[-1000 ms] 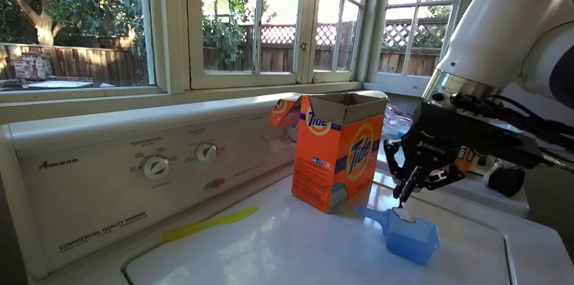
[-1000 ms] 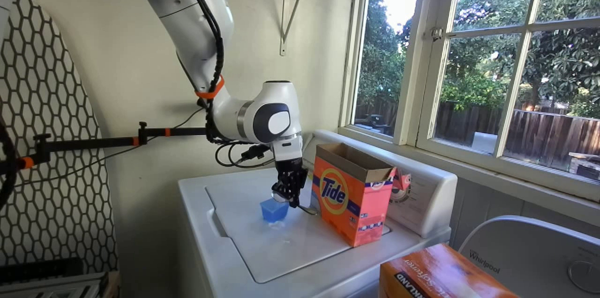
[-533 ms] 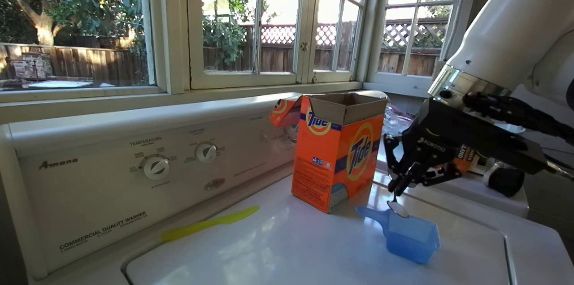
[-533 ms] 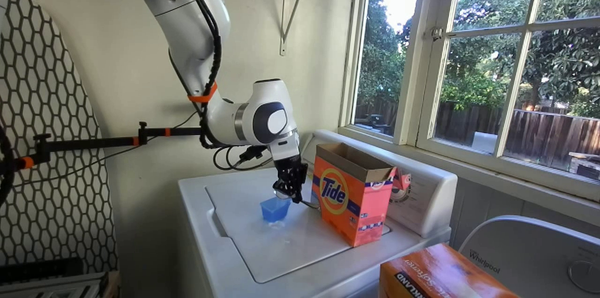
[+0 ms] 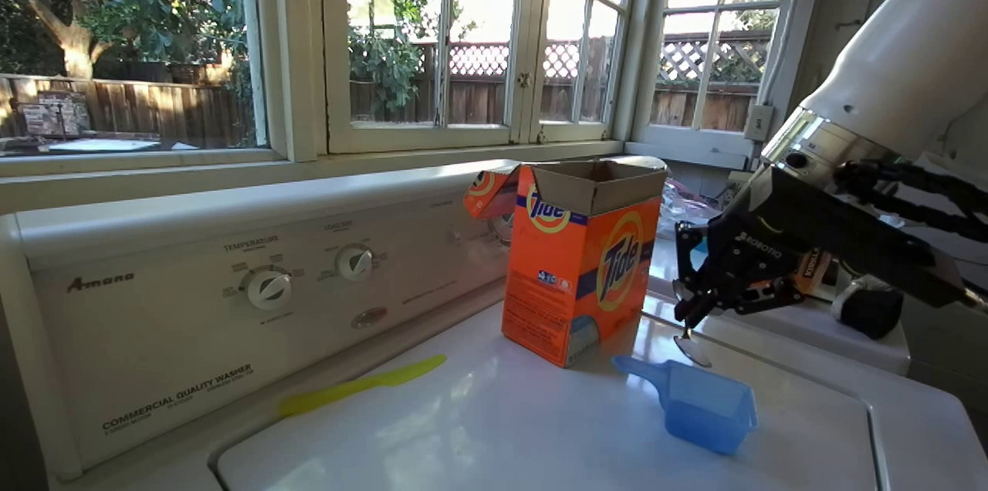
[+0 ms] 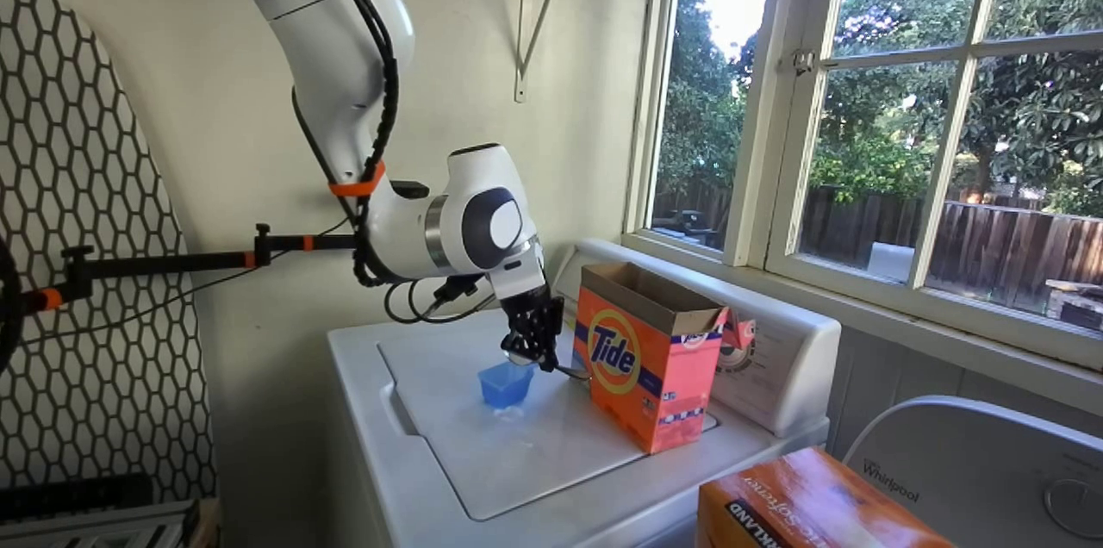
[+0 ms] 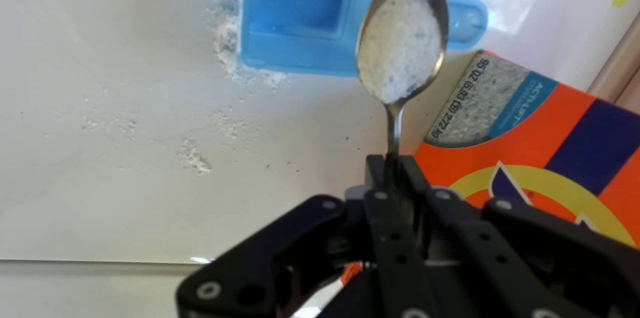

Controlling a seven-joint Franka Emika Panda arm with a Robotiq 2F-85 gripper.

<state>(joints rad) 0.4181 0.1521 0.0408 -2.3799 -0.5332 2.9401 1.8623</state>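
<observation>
One metal spoon [image 7: 394, 120] is held by the tool [image 7: 391, 163], jaws brought tight together on its handle; no second object is in the grip. Reference is taken from the detergent box [image 5: 575, 267]: the tool stands beside its broad printed face, carried by the single arm [image 6: 336, 87]. The spoon's bowl projects ahead of the tool, roughly alongside that face, and bears a mound of white powder [image 7: 400, 48] with blue flecks. The blue scoop [image 5: 706, 415] rests near the box, off the same face, its handle pointing toward the box's lower corner without touching. Seen from the tool, the scoop lies ahead, its cup farther from the box, its long axis roughly crosswise to the spoon's; in the wrist view the bowl overlaps the joint of cup and handle, though contact cannot be confirmed. Materials noted: scoop of smooth translucent plastic, square-sided; box of printed cardboard, upright, uncovered at the top; spoon polished, oval-bowled. Loose grains [image 7: 194, 155] speckle the glossy white washer lid [image 5: 463, 437] near the scoop. A yellow plastic knife [image 5: 363, 387] lies past the box's narrow side, well apart.
</observation>
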